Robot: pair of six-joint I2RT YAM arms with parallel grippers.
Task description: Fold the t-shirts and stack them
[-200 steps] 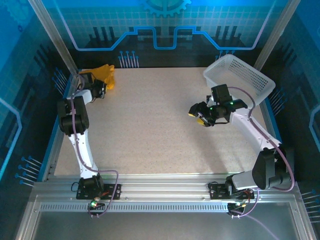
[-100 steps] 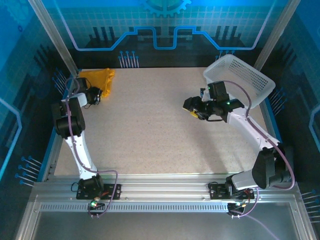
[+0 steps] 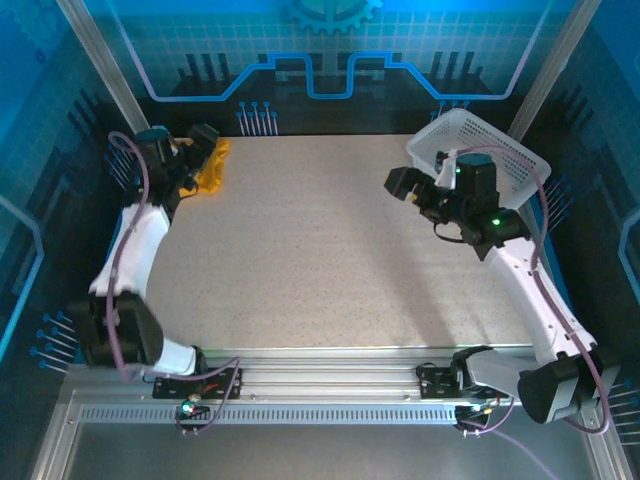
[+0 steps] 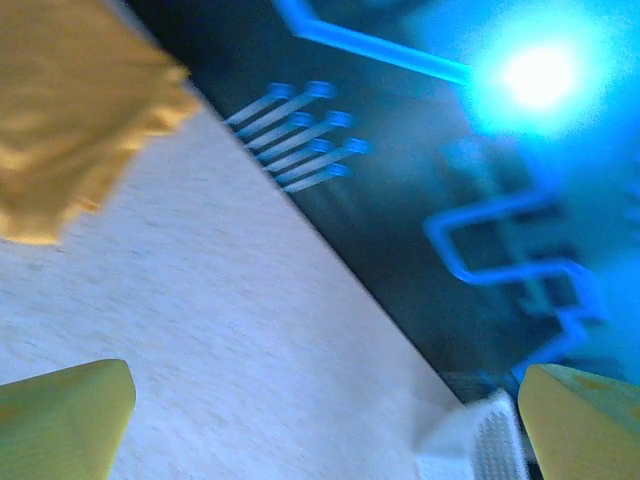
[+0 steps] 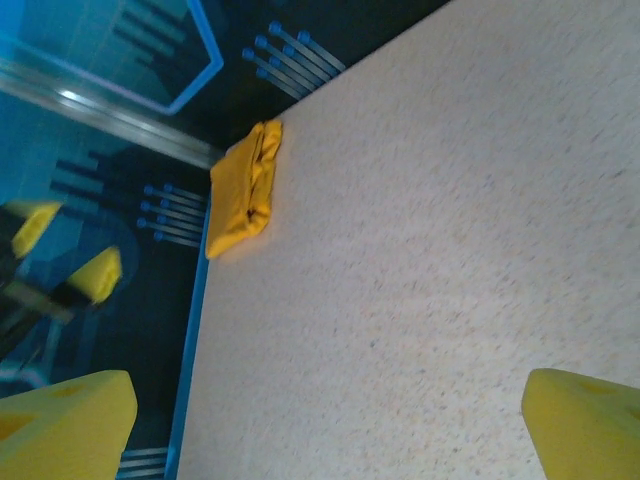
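Observation:
The orange-yellow t-shirt (image 3: 213, 166) lies folded into a small bundle at the table's far left corner, and the right wrist view shows it (image 5: 245, 188) far ahead. In the left wrist view the t-shirt (image 4: 70, 120) sits up and to the left of the jaws. My left gripper (image 3: 198, 142) hovers high on the near side of the bundle. It (image 4: 320, 430) is open, with bare table between its yellow fingertips (image 4: 62, 420). My right gripper (image 3: 396, 185) is raised beside the basket. It (image 5: 320, 430) is open and empty over bare table.
A white mesh basket (image 3: 482, 152) stands tilted at the far right corner; its corner (image 4: 480, 445) shows in the left wrist view. The blue table edge (image 5: 192, 330) runs along the left side. The dark back wall stands close behind the t-shirt.
The left arm has swung up and its gripper moved up and away from the t-shirt, off the cloth. The right gripper rose and drew back toward the basket.

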